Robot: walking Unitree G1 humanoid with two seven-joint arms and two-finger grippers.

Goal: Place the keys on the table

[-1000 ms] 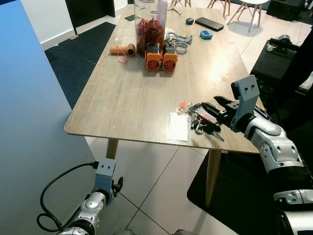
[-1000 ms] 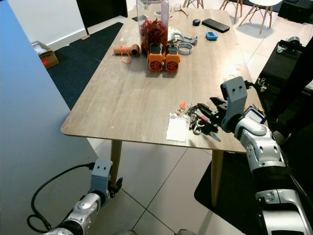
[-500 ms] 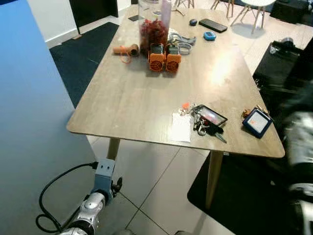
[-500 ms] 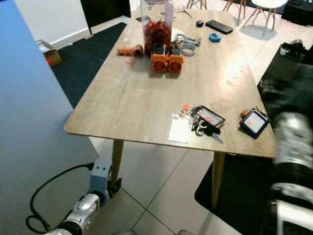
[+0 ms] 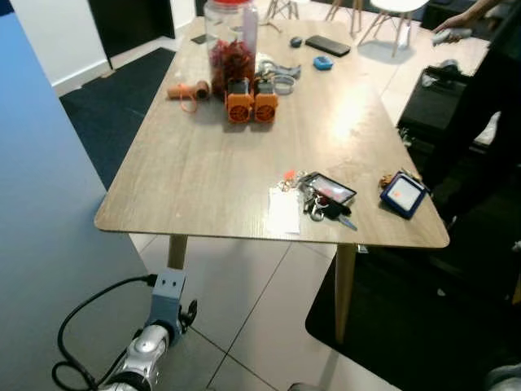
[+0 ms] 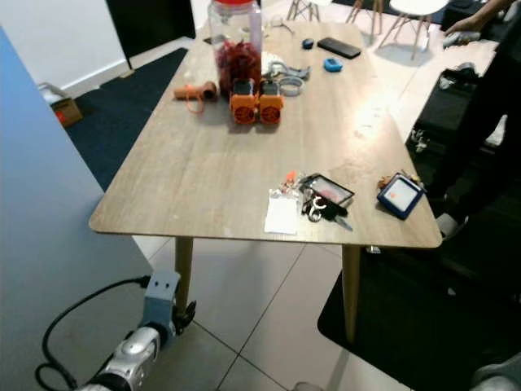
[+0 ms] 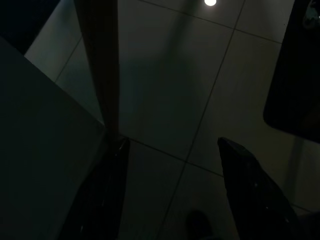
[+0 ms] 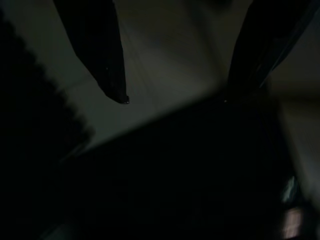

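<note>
On table (image 5: 203, 163) near its front edge, keys (image 5: 324, 204) lying free beside white card (image 5: 285, 211), left gripper (image 7: 170, 150) hanging low, fingers apart, right gripper (image 8: 175, 95) fingers apart.

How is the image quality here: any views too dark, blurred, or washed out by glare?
Eye views: sharp and well lit, with mild glare on the table beyond the keys. Left wrist view: very dim, left gripper open over shaded floor tiles. Right wrist view: nearly black, right gripper open, fingers in silhouette.

wooden table (image 5: 203, 163), pale tiled floor (image 5: 252, 326), dark rug (image 5: 106, 114)
</note>
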